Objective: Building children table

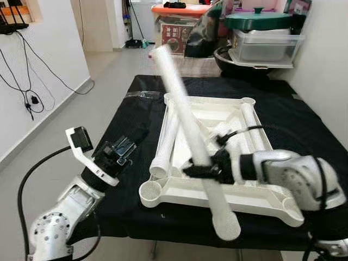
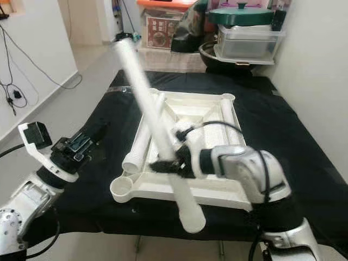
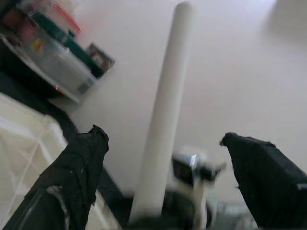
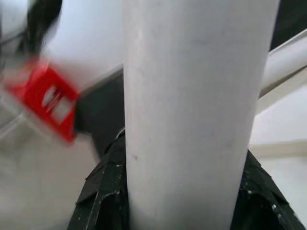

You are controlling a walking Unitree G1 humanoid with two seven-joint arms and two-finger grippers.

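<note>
Right gripper (image 1: 202,170) clamps white table leg (image 1: 185,120) near its lower third — leg tilts up over upturned white tabletop (image 1: 255,196), which lies on black-covered bench (image 1: 304,125). Left gripper (image 1: 130,142) hovers at bench's left edge, fingers spread wide, holding nothing.

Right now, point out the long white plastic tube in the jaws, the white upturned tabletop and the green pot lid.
long white plastic tube (image 1: 182,106), left eye view, mid-shaft
white upturned tabletop (image 1: 151,191), left eye view, near-left corner socket
green pot lid (image 1: 258,20), left eye view, top
</note>
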